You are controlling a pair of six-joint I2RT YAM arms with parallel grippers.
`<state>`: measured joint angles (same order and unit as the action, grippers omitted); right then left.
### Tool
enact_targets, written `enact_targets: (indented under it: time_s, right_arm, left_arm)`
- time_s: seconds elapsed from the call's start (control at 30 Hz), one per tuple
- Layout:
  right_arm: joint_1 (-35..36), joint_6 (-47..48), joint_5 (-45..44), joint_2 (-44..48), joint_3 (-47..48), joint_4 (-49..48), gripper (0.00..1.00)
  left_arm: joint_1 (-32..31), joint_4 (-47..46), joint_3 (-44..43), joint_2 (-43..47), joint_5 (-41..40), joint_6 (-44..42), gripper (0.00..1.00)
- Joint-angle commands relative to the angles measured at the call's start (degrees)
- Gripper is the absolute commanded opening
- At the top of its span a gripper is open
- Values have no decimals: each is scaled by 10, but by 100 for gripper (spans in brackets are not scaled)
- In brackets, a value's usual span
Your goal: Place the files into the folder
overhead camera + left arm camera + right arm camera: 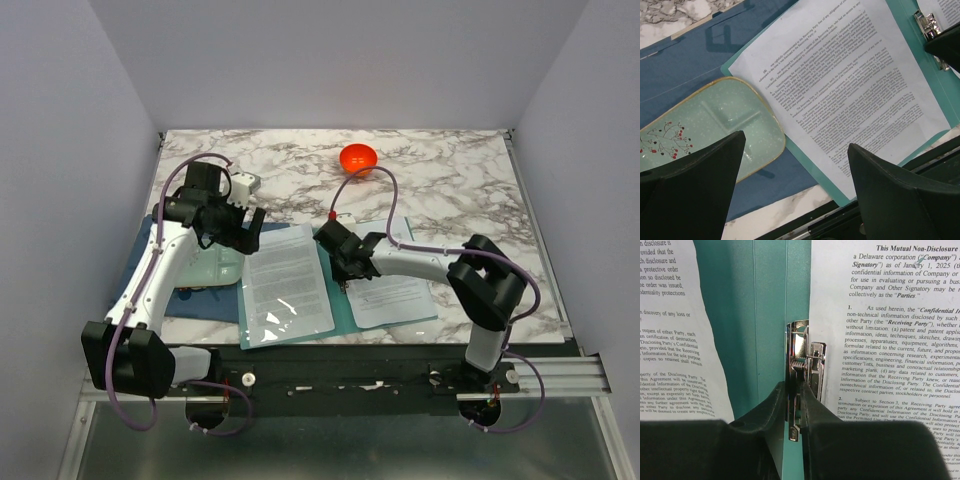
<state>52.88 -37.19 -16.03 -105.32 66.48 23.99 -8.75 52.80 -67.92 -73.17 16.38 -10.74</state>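
Here, two files [288, 280] lie in one folder [755, 315]; left jaws wide, right jaws pinching its clip [799, 360].

The files [890, 340] are white paper, the left one under glossy clear plastic. The folder [755, 315] is smooth teal with a soft sheen, its clip [802, 357] bright polished metal. At its 9 o'clock, a speckled, glazed mint plate [715, 120] lies on a dark blue cloth mat [695, 65]. The right gripper [794, 390] is matt black plastic.
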Motion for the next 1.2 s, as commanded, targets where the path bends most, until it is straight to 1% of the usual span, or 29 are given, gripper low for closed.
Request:
enact_targets:
  time_s: [0.0, 0.03, 0.07, 0.2, 0.47, 0.6, 0.83, 1.1, 1.17]
  right_arm:
    - [4, 5, -9, -50, 23, 33, 5]
    - [5, 3, -14, -52, 29, 40, 2]
    - [5, -5, -19, -52, 30, 52, 1]
    - [5, -25, -46, -24, 3, 59, 1]
    - [-6, -69, -87, 122, -78, 58, 1]
    - [-14, -75, -87, 172, -100, 55, 1]
    - [-28, -101, -68, 223, -116, 40, 1]
    - [-59, -107, -44, 267, -126, 31, 1]
    - [-66, -106, -36, 276, -127, 27, 1]
  left_arm:
    - [20, 8, 19, 21, 18, -21, 99]
    - [21, 7, 23, 21, 19, -22, 99]
    - [25, 6, 31, 20, 20, -22, 99]
    - [37, 2, 44, 12, 22, -28, 99]
    - [46, 2, 38, -19, 75, -15, 99]
    - [46, 3, 28, -33, 103, -2, 99]
    - [46, -11, 38, -68, 146, 3, 99]
    - [46, -38, 37, -82, 132, 2, 99]
    - [47, -38, 37, -85, 144, 1, 99]
